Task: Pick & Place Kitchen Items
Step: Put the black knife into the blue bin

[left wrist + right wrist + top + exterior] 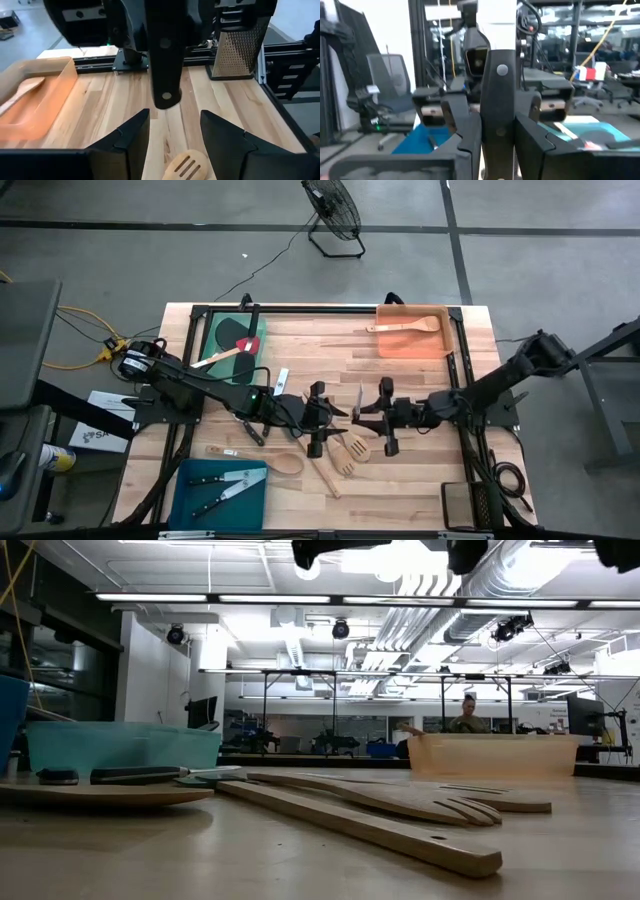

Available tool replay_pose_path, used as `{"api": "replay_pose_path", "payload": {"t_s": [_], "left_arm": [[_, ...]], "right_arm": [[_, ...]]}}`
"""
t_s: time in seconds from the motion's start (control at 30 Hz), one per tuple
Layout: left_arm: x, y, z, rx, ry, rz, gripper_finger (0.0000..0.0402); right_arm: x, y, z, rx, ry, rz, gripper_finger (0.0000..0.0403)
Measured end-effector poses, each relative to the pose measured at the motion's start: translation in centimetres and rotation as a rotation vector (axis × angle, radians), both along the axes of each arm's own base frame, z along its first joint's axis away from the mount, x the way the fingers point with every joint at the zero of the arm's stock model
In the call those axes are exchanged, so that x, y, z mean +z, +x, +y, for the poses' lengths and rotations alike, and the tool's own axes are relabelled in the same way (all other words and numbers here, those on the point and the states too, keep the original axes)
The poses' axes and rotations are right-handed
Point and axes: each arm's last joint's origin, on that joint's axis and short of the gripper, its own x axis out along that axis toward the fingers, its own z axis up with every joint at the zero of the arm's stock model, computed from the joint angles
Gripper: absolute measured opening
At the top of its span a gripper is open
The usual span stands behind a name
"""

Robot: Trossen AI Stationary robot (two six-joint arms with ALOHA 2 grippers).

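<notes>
A black-handled knife [164, 60] hangs over the table's middle, with my right gripper [366, 418] shut on it. A steel blade [358, 398] shows by those fingertips, pointing toward the far edge. My left gripper [172, 120] faces it from the table's left, open, its fingers below and short of the handle's free end, touching nothing. Beneath them, flat on the wood, lie a slotted wooden turner [186, 165], a second turner [350, 448] and a wooden spoon [268, 461]. My right gripper pinches the knife's black riveted handle [500, 105] between its two fingers, coming about level from the table's right. The handle runs on down past the fingertips, its free end [165, 102] clear of the table. The blade end sticks out by the gripper.
A green tray [214, 340] with a red-headed spatula stands far left. An orange tray [410, 345] holding a wooden turner is far right. A teal tray [195, 498] with knives is near left. A metal grater [462, 506] stands near right. A person shows far off [467, 720].
</notes>
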Motion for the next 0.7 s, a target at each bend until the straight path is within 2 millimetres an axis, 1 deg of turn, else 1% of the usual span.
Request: {"api": "replay_pose_path", "payload": {"t_s": [0.17,0.37,0.6,0.7], "left_arm": [[-0.1,-0.2,0.2,0.041,0.024,0.018,0.0170],[0.7,-0.5,0.3,0.040,0.018,-0.008,0.0170],[0.8,-0.5,0.3,0.041,0.012,-0.016,0.0170],[0.8,-0.5,0.3,0.042,0.004,-0.016,0.0170]], "right_arm": [[-0.6,0.8,-0.4,0.007,-0.002,-0.012,0.0078],[-1.3,1.5,-0.7,0.008,-0.004,-0.018,0.0078],[-1.6,2.4,-1.2,0.013,0.010,-0.087,0.0078],[-1.4,3.0,-1.2,0.031,0.007,-0.103,0.0078]]}}
